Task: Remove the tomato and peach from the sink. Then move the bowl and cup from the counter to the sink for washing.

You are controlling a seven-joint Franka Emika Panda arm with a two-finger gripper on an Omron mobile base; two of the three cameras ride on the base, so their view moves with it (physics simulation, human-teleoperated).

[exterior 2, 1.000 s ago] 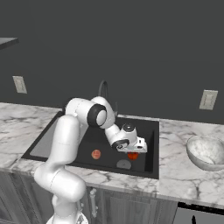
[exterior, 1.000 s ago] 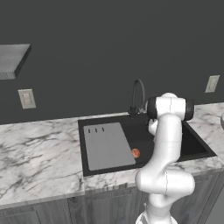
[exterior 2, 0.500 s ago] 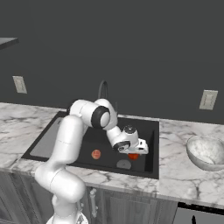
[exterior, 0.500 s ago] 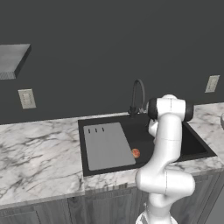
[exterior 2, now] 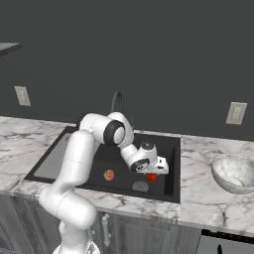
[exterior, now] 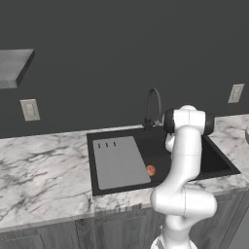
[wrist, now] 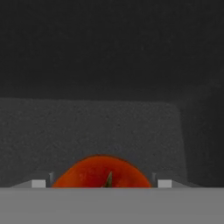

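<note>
Two fruits sit in the black sink (exterior 2: 171, 163). The tomato (wrist: 103, 173) is on the basin floor near the right wall, directly under the gripper (exterior 2: 153, 173), seen in the right base view as a red patch just below the hand. In the hand view it lies low and centred between the two finger tips (wrist: 38, 183), which stand either side of it with a sliver of gap on each side; jaws are spread around the tomato, whether they touch it cannot be told. The peach (exterior: 151, 170) rests further left in the basin, just beside the edge of the grey panel (exterior: 119, 161), well apart from the tomato. The round drain (exterior 2: 140, 186) lies near the front wall, between the two fruits. The faucet (exterior: 153, 104) rises at the back rim. The speckled bowl (exterior 2: 234, 172) stands on the marble worktop (exterior 2: 203, 198) to the right of the sink, upright.
</note>
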